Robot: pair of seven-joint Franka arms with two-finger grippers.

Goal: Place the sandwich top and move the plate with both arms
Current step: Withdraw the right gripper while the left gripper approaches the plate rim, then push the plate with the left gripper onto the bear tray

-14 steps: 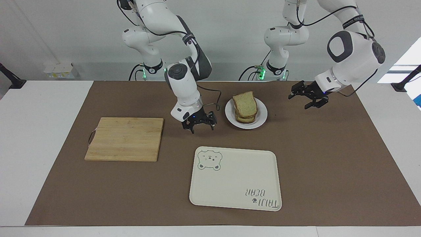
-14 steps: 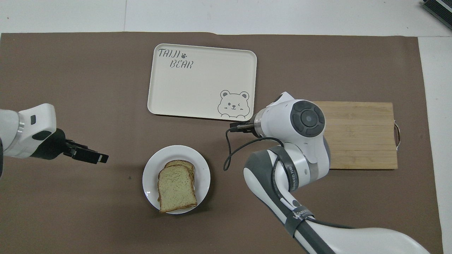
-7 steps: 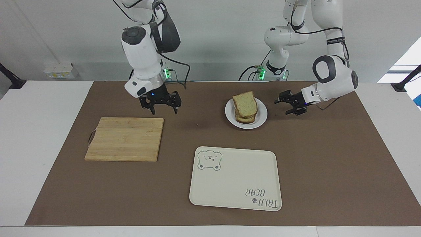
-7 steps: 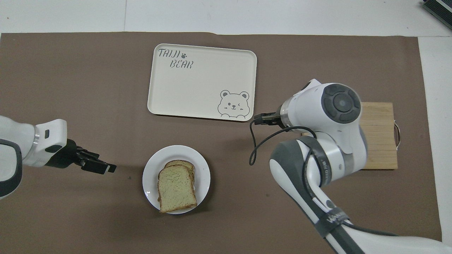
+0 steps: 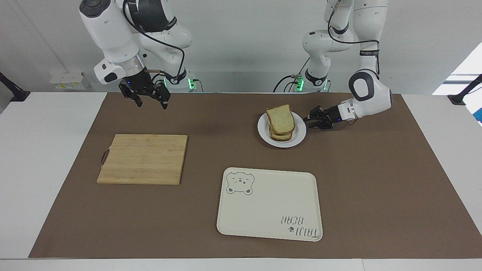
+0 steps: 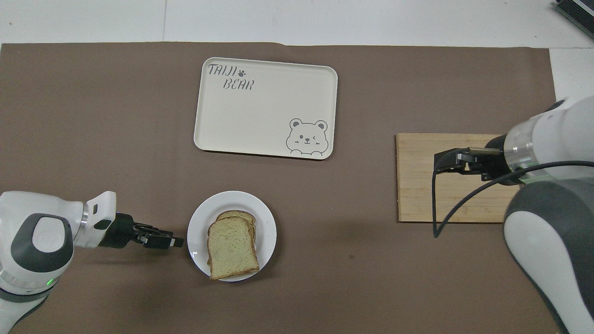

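Observation:
The sandwich top is a speckled tan bread slice lying on top of a stack of bread on the small white plate. It also shows in the overhead view on the plate. My left gripper is low and tilted, open, right beside the plate's rim on the side toward the left arm's end; it also shows in the overhead view. My right gripper is open, empty and raised over the wooden cutting board, and it also shows in the overhead view.
A cream rectangular tray with a bear drawing lies farther from the robots than the plate; it also shows in the overhead view. The cutting board lies toward the right arm's end. A brown mat covers the table.
My right gripper rose and swung away from beside the plate to above the cutting board. My left gripper came down and moved in to the plate's rim.

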